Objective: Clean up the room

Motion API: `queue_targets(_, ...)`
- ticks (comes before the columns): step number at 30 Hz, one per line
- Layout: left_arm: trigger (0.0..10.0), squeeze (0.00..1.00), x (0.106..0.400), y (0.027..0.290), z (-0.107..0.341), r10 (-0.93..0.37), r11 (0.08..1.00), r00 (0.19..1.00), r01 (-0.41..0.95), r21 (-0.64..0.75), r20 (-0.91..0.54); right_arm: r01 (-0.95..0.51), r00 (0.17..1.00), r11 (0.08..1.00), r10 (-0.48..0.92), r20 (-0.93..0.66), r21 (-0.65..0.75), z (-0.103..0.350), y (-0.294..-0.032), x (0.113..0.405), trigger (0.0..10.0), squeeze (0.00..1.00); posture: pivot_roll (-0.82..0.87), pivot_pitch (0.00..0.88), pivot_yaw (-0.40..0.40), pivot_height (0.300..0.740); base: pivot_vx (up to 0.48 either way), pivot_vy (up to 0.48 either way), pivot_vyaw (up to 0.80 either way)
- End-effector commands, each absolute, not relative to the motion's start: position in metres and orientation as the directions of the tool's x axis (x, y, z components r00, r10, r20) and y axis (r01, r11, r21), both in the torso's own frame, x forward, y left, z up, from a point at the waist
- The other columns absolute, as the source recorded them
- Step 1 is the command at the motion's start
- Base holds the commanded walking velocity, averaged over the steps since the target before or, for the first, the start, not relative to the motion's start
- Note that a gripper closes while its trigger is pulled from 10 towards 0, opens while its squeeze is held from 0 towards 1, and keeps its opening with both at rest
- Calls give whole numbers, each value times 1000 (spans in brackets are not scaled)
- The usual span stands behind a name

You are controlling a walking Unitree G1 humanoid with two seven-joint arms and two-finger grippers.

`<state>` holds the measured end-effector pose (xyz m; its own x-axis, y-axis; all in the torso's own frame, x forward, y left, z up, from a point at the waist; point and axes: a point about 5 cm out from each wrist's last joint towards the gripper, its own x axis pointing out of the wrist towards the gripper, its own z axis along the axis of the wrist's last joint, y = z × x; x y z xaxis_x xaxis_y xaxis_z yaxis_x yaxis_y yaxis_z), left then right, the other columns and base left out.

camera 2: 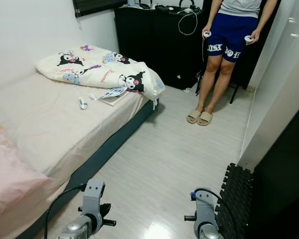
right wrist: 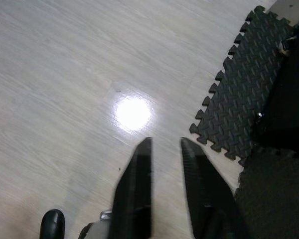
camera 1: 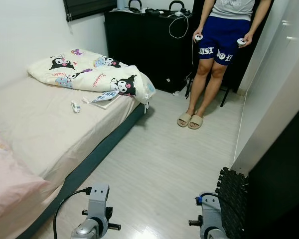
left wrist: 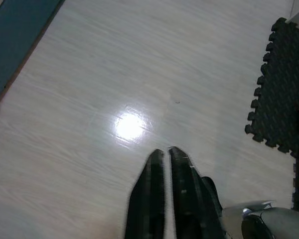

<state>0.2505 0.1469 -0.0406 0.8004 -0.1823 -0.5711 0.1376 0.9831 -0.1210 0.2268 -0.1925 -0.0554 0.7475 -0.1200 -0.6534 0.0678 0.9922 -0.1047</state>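
Low bed [camera 1: 50, 124] at nine o'clock, cartoon-print quilt [camera 1: 89, 72] heaped at its far end, a book [camera 1: 105, 98] and small white item [camera 1: 75, 106] beside it. At one o'clock, a person [camera 1: 222, 45] in sandals holding controllers. Well above the floor, left gripper [left wrist: 165, 152] pressed together, right gripper [right wrist: 165, 143] parted near a foam mat [right wrist: 244, 99].

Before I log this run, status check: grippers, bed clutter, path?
Left gripper shut, right gripper open, both empty over floor. Book and small items on bed, untouched. Person standing ahead.
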Motion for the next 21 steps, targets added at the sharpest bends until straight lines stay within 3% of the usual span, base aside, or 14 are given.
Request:
queue_targets(1,10000,1000,247,146,-42,-194,980,805,130,-153,-560,68,762,993,-115,-638,-98,-54,-193,226,10000,1000,-4,83,-20,740,0,0,0)
queue_targets(21,10000,1000,237,153,-48,-204,974,796,105,-201,-570,74,751,996,-86,-654,-47,-60,-192,217,10000,1000,-11,95,-20,740,0,0,0)
